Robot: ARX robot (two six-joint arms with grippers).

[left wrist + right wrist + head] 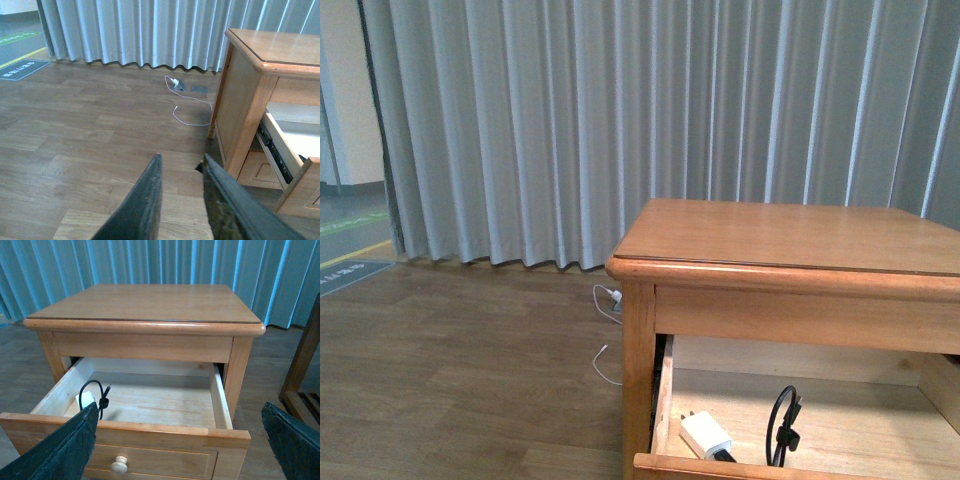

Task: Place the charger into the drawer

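the drawer (pixel 663 400) runs off the front view's bottom and right edges; its front rail hides the lower ends of the charger (pixel 704 434) and its cable loop. in the right wrist view a finger (pixel 65 450) of the right pincer (pixel 180 409) covers little of the plug body.

The left end effector (pixel 181 159) holds its two dark fingers (pixel 145 205) a narrow gap apart, nothing between them, tips pointing forward and somewhat down. The right end effector (pixel 180 410) is spread wide, its dark fingers (pixel 65 450) far apart with nothing gripped.
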